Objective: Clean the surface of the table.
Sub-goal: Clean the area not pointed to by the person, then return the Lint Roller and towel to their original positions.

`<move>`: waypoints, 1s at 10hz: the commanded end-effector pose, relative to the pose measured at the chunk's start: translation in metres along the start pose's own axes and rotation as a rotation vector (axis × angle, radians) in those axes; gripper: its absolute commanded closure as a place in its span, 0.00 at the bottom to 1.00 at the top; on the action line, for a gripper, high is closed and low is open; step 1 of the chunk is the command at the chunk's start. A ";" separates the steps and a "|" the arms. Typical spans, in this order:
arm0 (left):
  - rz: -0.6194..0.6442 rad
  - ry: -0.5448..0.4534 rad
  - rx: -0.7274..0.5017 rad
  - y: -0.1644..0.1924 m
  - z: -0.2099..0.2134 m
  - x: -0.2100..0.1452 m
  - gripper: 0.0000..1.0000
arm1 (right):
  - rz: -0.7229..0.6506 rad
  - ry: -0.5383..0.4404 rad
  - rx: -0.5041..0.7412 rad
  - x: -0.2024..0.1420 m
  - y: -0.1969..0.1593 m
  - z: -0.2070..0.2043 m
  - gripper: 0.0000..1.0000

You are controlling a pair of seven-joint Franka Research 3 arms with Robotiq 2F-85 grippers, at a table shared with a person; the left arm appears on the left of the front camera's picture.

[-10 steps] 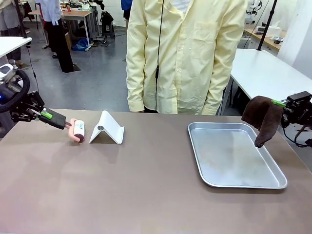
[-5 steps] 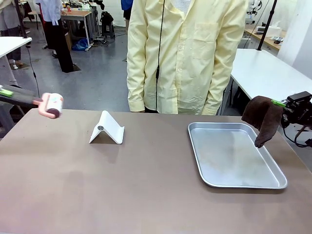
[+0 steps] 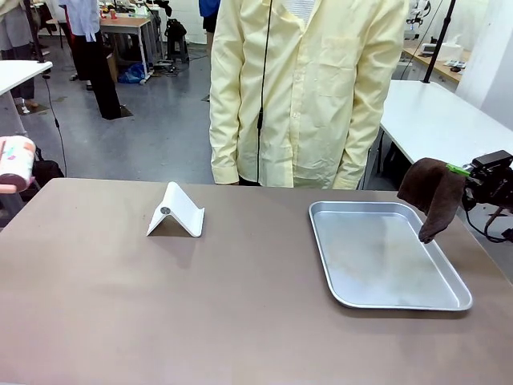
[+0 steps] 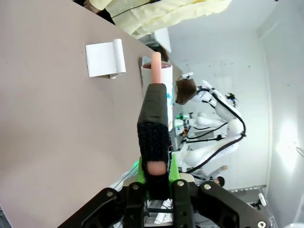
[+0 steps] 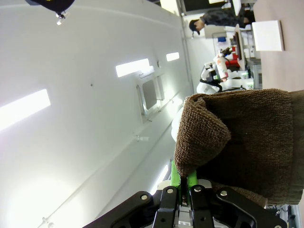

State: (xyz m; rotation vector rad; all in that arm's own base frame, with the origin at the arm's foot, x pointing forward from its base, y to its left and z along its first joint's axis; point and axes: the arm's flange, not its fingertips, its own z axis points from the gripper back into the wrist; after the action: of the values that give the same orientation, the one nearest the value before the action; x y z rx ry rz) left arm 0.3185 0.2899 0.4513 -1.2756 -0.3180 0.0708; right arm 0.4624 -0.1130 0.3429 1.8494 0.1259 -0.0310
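Observation:
The taupe-brown table (image 3: 200,305) spreads across the front view. A pink lint roller (image 3: 16,164) hangs in the air past the table's left edge. In the left wrist view my left gripper (image 4: 156,178) is shut on the roller's black handle (image 4: 154,137), with the roller head (image 4: 156,76) pointing away above the table (image 4: 57,118). At the far right my right gripper (image 3: 465,172) is shut on a brown cloth (image 3: 433,196) that hangs over the tray's right rim. The right wrist view shows the cloth (image 5: 242,137) pinched in that gripper (image 5: 186,183).
A shiny metal tray (image 3: 385,257) lies on the right half of the table. A white folded stand (image 3: 176,212) sits at the back left, also seen as the white stand (image 4: 105,58). A person in a pale yellow coat (image 3: 304,88) stands at the far edge.
My left gripper has lifted the lint roller off the table beside the white stand and carried it up and left, past the table's edge. The right arm and cloth have not moved.

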 end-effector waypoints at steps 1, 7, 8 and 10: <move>0.016 0.027 -0.085 0.022 0.018 -0.005 0.80 | 0.018 0.013 0.013 -0.002 0.003 -0.002 0.94; 0.027 0.006 -0.079 0.024 0.014 -0.015 0.80 | 0.018 0.013 0.013 -0.002 0.003 -0.002 0.94; 0.027 0.006 -0.079 0.024 0.014 -0.015 0.80 | 0.018 0.013 0.013 -0.002 0.003 -0.002 0.94; 0.027 0.006 -0.079 0.024 0.014 -0.015 0.80 | 0.018 0.013 0.013 -0.002 0.003 -0.002 0.94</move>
State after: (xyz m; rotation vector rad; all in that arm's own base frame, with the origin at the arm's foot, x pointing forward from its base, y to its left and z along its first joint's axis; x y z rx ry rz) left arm 0.3063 0.3116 0.4271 -1.3611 -0.2932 0.0756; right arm 0.4625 -0.1128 0.3429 1.8495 0.1263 -0.0307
